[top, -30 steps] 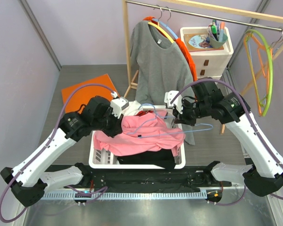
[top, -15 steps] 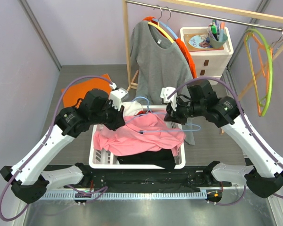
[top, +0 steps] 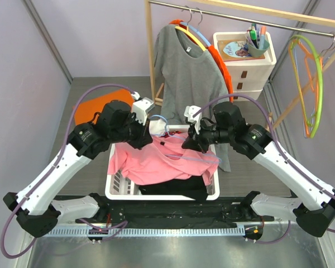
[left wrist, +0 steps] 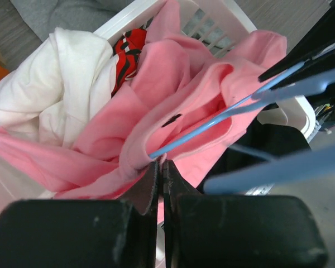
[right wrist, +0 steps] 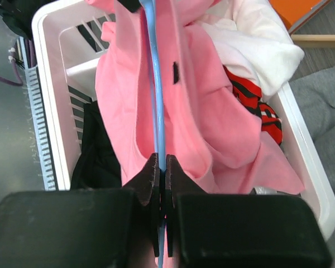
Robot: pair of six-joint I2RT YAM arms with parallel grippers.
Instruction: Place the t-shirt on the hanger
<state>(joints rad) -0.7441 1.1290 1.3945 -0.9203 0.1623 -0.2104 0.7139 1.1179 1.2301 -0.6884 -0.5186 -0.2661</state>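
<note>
Hanger (right wrist: 157,95) clamped in right jaws slid into t-shirt (top: 151,162) pinched by left jaws.

A grey wood-grain counter (top: 100,88) carries a white slatted plastic laundry basket (top: 123,195) near its front edge. A flat orange sheet (top: 95,105) lies to the left. Behind stand the legs of a wooden clothes rack (top: 154,89) and a white drawer unit (top: 245,61).
</note>
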